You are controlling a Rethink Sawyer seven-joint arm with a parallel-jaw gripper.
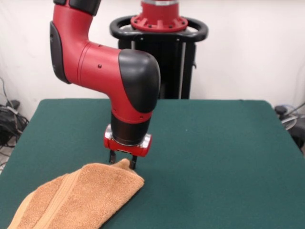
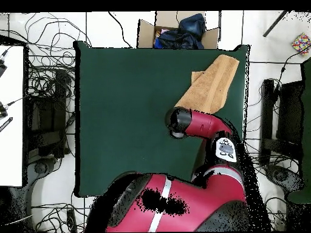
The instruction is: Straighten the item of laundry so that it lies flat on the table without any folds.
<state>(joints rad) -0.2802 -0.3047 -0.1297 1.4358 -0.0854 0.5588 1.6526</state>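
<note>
The orange-tan towel (image 1: 78,198) lies folded over on itself at the near left of the dark green table (image 1: 214,157), with a woven band running along it and its near end past the picture's edge. My gripper (image 1: 123,162) points straight down at the towel's far right corner. That corner rises in a small peak between the fingers, which look shut on it. In the overhead view the towel (image 2: 209,85) lies slantwise by the table's (image 2: 121,121) far right corner, and the arm's wrist (image 2: 182,121) hides the gripper. No care label shows.
The robot's black pedestal (image 1: 159,47) stands at the table's far side. In the overhead view a cardboard box with dark cloth (image 2: 176,30) sits beyond the table's far edge, and cables (image 2: 48,91) lie on the floor on both sides.
</note>
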